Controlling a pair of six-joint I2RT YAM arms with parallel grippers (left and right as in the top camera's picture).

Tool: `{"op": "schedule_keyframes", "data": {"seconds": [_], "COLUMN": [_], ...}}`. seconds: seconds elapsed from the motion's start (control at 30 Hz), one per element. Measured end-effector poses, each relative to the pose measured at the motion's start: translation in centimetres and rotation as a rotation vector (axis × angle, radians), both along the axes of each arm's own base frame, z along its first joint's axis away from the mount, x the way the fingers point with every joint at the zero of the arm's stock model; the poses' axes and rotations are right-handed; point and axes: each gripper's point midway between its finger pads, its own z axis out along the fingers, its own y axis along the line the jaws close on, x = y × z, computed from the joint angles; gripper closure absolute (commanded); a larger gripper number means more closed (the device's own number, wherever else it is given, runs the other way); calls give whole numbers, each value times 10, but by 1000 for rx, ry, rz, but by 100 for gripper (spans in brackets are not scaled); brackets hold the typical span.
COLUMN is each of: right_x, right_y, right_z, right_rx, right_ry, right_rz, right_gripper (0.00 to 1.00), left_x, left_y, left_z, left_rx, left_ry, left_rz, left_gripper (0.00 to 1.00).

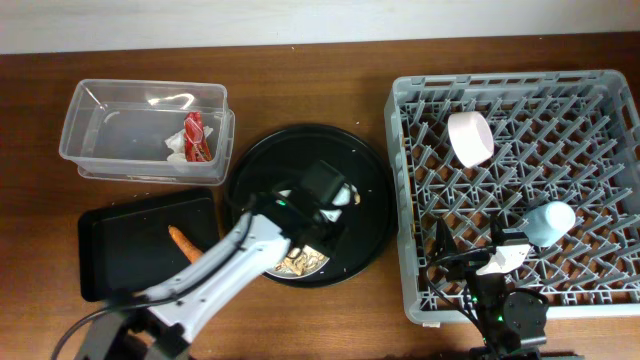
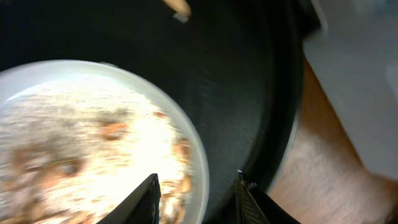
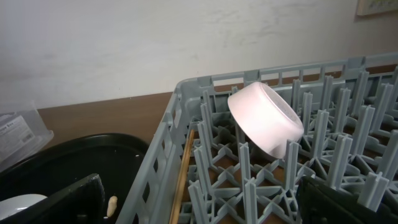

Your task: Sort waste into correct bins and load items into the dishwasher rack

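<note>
no legible text anywhere, only blurred, unreadable print on the clear tub [image 3: 18,140] and the red wrapper [image 1: 197,135]

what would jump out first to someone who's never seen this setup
The big grey dishwasher rack fills the right side, with a white bowl tipped on its side among the pegs and a light-blue cup nearer the front edge. In the middle, the left arm reaches over a round black tray to a plate heaped with food scraps, the left claw part open above the plate's rim.
</note>
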Motion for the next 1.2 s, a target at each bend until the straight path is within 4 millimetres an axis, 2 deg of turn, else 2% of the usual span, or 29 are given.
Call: {"op": "schedule_keyframes", "data": {"seconds": [0.17,0.37,0.47,0.5,0.57,0.93,1.03,1.2], "right_x": [0,0,0,0,0,0,0,0], "right_y": [0,0,0,0,0,0,0,0], "right_z": [0,0,0,0,0,0,0,0], "right_rx": [0,0,0,0,0,0,0,0], "right_ry": [0,0,0,0,0,0,0,0], "right_rz": [0,0,0,0,0,0,0,0], "right_gripper": [2,2,2,2,2,2,2,2], "left_x": [-24,-31,-35,-35,-36,-40,-37,-25], "left_y": [-14,-5,1,1,3,12,12,12], "left_z": [-22,-47,-56,-58,-59,-73,-73,-70], "left_rx": [80,173,211,215,225,286,295,326], "left_ry": [24,71,98,102,105,135,116,50], "left_rz": [-107,-121,-127,-128,-136,-159,-173,-166], "left_gripper": [61,65,79,85,91,91,100,100]}}
